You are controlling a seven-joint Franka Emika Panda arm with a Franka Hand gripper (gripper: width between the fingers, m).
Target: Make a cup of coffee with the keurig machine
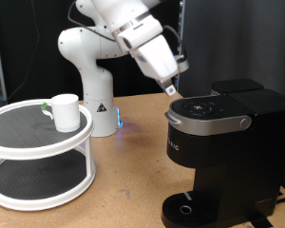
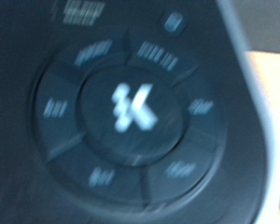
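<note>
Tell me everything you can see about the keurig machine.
The keurig machine is tall, boxy and black, apparently plastic, with a silver-grey rim around its closed top lid. It stands upright on the wooden table at the exterior view's right. The wrist view shows blurred buttons ringing a central K button. The gripper hovers just above the lid; contact is unclear.

Claw [image 1: 171, 89] directly over front part of keurig machine [image 1: 218, 142] lid; little air between them. Open desk [image 1: 123, 180] between machine and white two-tier stand [image 1: 38, 157] at exterior view's left. Cup [image 1: 65, 111] on stand's upper shelf, unobstructed from above. Drip tray [image 1: 185, 207] below brew head shows a free gap.
</note>
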